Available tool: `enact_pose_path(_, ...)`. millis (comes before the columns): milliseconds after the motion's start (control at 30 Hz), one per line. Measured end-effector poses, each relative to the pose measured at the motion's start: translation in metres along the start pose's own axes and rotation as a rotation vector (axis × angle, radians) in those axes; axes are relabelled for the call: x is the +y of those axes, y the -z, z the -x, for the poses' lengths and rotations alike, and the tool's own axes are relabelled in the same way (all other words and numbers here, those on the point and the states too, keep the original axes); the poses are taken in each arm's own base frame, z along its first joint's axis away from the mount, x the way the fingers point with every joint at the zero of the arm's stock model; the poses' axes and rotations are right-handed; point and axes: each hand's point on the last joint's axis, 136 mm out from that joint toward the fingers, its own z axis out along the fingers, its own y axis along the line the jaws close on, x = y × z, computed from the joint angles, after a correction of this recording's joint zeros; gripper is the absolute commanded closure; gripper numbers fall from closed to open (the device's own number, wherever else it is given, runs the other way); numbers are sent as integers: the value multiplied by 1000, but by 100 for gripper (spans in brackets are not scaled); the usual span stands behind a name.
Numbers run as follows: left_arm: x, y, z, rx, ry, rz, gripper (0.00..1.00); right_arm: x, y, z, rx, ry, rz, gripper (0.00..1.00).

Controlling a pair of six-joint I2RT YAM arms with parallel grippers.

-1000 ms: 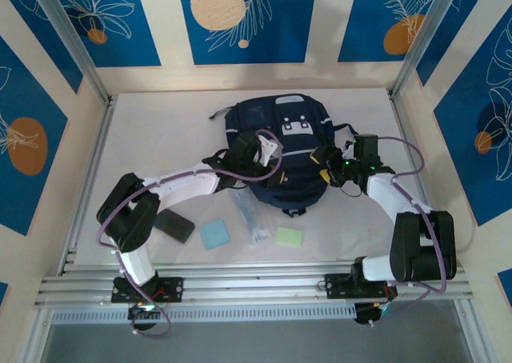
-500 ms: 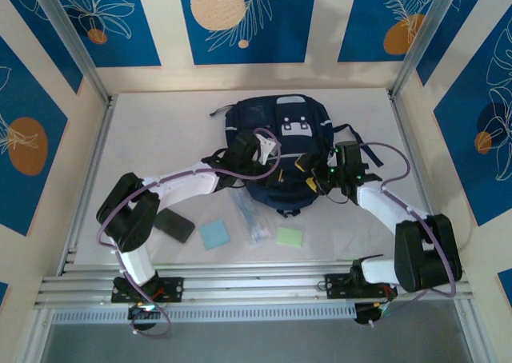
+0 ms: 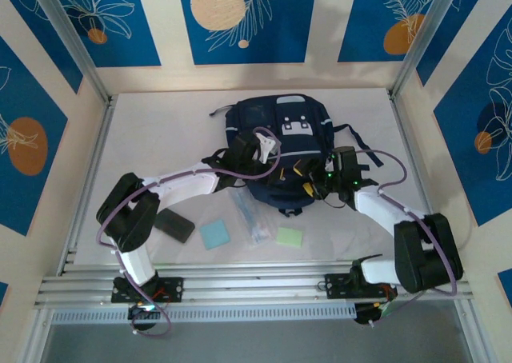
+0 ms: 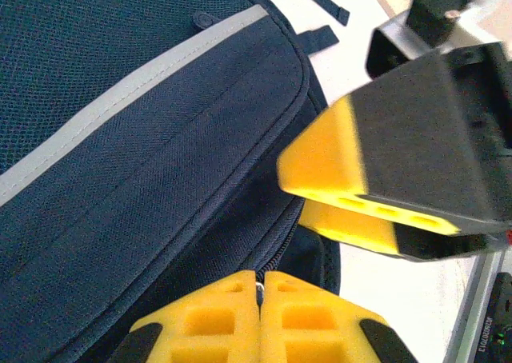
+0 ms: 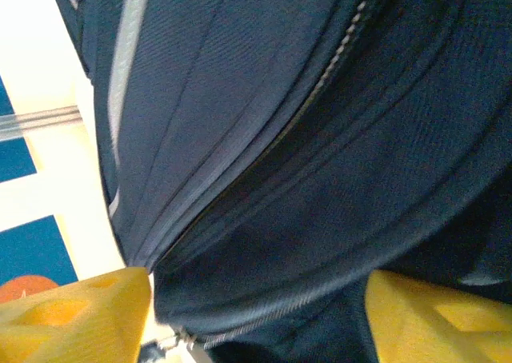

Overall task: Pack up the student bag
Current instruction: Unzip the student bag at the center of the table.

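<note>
Currently: student bag (image 3: 282, 131) lying at tabletop (image 3: 160, 139) centre. Left end effector (image 4: 258, 299) closed, pads together at the bag's zipper. Right end effector (image 3: 304, 181) open, straddling bag fabric.

no word or number could be read for certain. a white patch (image 3: 298, 129) near the top of the backpack (image 3: 264, 115) carried dark marks too small to make out. in the left wrist view, pale lettering ran along a black part (image 4: 490, 323) right of the backpack, too blurred to read.
</note>
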Motion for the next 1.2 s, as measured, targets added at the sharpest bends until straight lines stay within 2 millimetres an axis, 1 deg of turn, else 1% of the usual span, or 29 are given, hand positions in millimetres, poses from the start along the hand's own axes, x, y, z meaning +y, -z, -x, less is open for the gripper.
enact_pose_path(133, 6, 0, -13, 16, 6, 7, 100, -5, -14, 8, -12, -27, -8, 80)
enact_pose_path(233, 10, 2, -22, 22, 8, 20, 100, -2, -16, 13, -22, -38, -5, 100)
enact_pose_path(367, 18, 7, -24, 4, -2, 41, 100, 10, -13, 18, -40, -17, 16, 100)
enact_pose_path(500, 27, 18, -23, -16, -18, 63, 100, 18, -2, 20, -63, 9, 37, 100)
enact_pose_path(600, 35, 28, -23, -32, -45, 96, 100, 21, 7, 23, -74, 16, 46, 100)
enact_pose_path(667, 44, 34, -23, -43, -64, 131, 100, 19, 10, 23, -70, 18, 42, 100)
enact_pose_path(767, 64, 44, -22, -59, -75, 181, 100, 18, 12, 23, -59, 22, 37, 100)
enact_pose_path(833, 86, 52, -18, -78, -62, 231, 100, 19, 14, 25, -54, 26, 39, 100)
enact_pose_path(900, 108, 62, -9, -107, -48, 280, 100, 18, 15, 25, -45, 27, 40, 100)
enact_pose_path(967, 121, 68, 2, -142, -49, 304, 100, 20, 16, 24, -32, 39, 47, 100)
enact_pose_path(1067, 136, 65, 16, -173, -58, 343, 100, 23, 17, 24, -24, 55, 52, 100)
enact_pose_path(1200, 162, 57, 32, -210, -47, 410, 100, 22, 18, 25, -17, 73, 50, 100)
